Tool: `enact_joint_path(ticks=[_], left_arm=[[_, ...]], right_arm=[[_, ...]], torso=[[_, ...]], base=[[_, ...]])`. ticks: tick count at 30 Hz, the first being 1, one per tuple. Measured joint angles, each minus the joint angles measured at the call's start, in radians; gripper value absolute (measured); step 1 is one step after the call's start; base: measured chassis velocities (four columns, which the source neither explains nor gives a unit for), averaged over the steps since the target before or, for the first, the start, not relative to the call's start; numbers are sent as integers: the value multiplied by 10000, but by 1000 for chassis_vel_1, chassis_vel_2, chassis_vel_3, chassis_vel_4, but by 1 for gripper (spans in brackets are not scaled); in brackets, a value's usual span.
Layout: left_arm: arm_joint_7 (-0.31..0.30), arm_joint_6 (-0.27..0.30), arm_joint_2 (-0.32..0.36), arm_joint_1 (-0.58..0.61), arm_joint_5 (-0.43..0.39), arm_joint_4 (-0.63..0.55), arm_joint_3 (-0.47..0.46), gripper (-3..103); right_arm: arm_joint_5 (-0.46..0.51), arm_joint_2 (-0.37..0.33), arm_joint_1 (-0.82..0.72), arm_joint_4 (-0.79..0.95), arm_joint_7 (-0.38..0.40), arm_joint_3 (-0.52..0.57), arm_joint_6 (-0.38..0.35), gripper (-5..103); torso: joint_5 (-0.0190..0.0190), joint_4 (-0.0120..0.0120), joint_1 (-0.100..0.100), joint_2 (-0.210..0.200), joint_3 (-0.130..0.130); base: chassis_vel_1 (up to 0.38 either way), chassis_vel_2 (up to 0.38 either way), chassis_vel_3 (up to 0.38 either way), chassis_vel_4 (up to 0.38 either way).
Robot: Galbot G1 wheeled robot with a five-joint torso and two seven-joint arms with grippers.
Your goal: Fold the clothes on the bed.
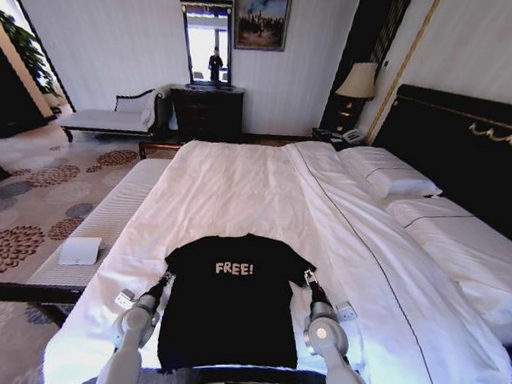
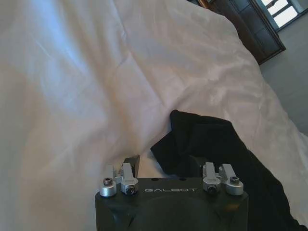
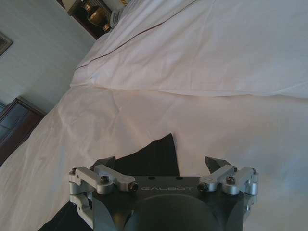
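Hem of the black T-shirt (image 1: 230, 310) lost behind the robot's own body at the head view's lower edge. Left sleeve (image 2: 185, 144) partly covered by the left gripper (image 2: 166, 166), fingertips mostly out of sight. Bed (image 1: 264, 192) cut off at right, figure in the mirror (image 1: 206, 47) too small to tell.

Black T-shirt (image 1: 231, 301) on white bed (image 1: 264, 192)
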Motion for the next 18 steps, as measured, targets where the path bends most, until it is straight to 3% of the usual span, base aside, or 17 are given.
enact_joint_path(ticks=[2,5,8,9,11,15,18], left_arm=[[-2,-4,0,-25,4,6,7,64],[-12,-22,-22,-48,21,-8,30,48],[-13,-37,-29,-10,46,-46,37,43],[-12,-45,-29,8,56,-60,39,32],[-12,-53,-28,9,66,-60,40,32],[-12,-80,49,-59,148,-1,85,11],[-12,-84,115,-140,203,73,120,6]], right_arm=[[-3,-2,-12,9,9,2,1,100],[-8,-10,-57,41,24,15,5,100],[-10,-16,-83,43,31,23,9,100],[-11,-20,-92,43,36,29,13,100],[-13,-22,-97,44,41,31,16,100],[-34,-20,-101,64,64,25,18,100],[-53,-16,-108,65,72,16,18,100]], torso=[[0,0,0,1,0],[-1,0,0,1,1],[0,0,0,0,0],[0,0,0,0,0],[0,0,0,0,0],[0,0,0,0,0],[0,0,0,0,1]], base=[[0,0,0,0],[0,0,0,0],[0,0,0,0],[0,0,0,0],[0,0,0,0],[0,0,0,0],[0,0,0,0]])
